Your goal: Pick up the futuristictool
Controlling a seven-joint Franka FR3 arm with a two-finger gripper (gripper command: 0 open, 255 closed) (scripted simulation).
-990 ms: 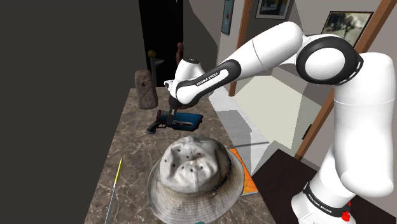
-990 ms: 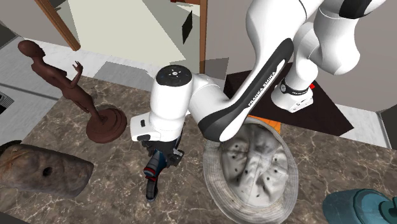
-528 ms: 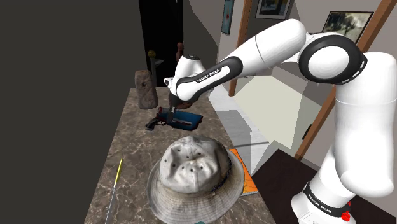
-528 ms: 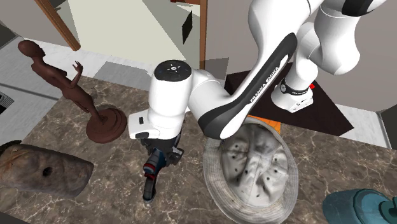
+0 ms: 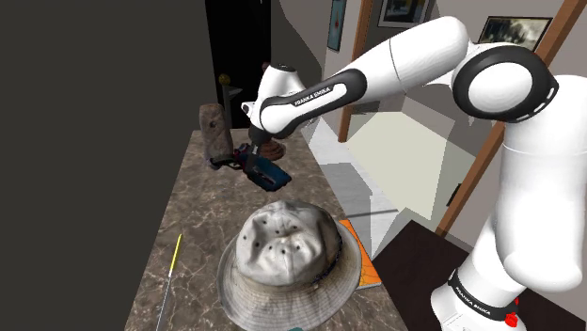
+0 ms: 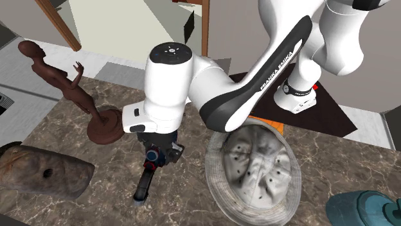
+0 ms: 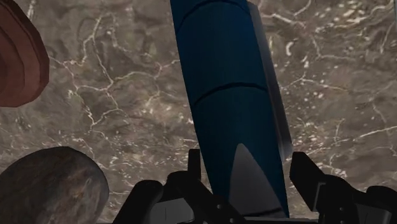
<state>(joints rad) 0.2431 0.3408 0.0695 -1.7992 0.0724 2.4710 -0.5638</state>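
Observation:
The futuristic tool (image 5: 266, 171) is a blue-bodied device with a dark barrel and a red ring (image 6: 153, 156). It hangs tilted a little above the dark marble tabletop (image 5: 198, 221). My black gripper (image 5: 250, 155) is shut on its middle from above. In the second exterior view the gripper (image 6: 159, 146) sits under the white wrist, and the tool's dark barrel (image 6: 144, 183) points down toward that view's lower left. In the wrist view the blue body (image 7: 230, 95) runs away from the gripper (image 7: 251, 170), with a finger (image 7: 196, 167) pressed against each side.
A grey bucket hat (image 5: 285, 252) lies just in front of the tool. A brown figurine (image 6: 72, 88) on a round base and a rough stone (image 6: 44, 171) stand close by. A yellow pencil (image 5: 174, 252), an orange sheet (image 5: 363, 256) and a teal object (image 6: 364, 208) also lie on the table.
The gripper has risen with the tool clasped in it. The tool has left the tabletop and now hangs tilted, shifted toward the stone at the far end.

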